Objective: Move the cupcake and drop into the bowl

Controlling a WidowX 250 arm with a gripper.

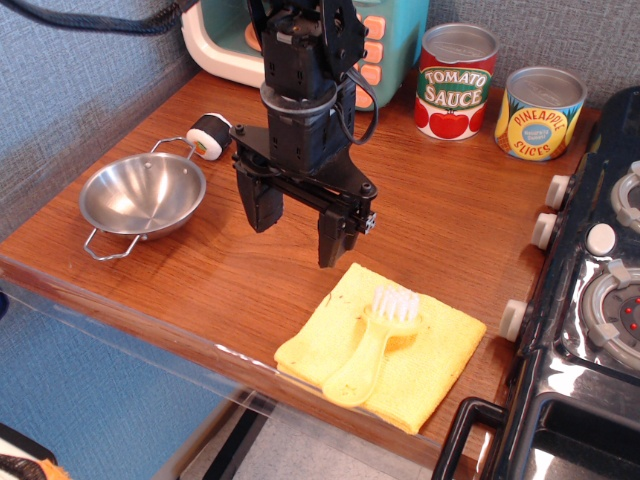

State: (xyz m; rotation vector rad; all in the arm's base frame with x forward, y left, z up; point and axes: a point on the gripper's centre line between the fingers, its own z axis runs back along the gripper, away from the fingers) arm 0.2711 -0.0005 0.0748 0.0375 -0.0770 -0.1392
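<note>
Pincer (296,238) (parted) above wooden table (440,230).

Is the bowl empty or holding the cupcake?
Empty: the bowl shows bare steel inside; the cupcake lies outside beyond its far handle.

Black robot arm, upper centre of the frame

Matte black claw (297,232) with two flat blocky fingers (333,236), small silver screws, looping black cables above.

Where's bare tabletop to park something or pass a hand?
Free: front edge between bowl and yellow cloth; wood between gripper, cans and stove. Crowded: back-left, where the cupcake sits by the bowl's handle beside the arm.
</note>
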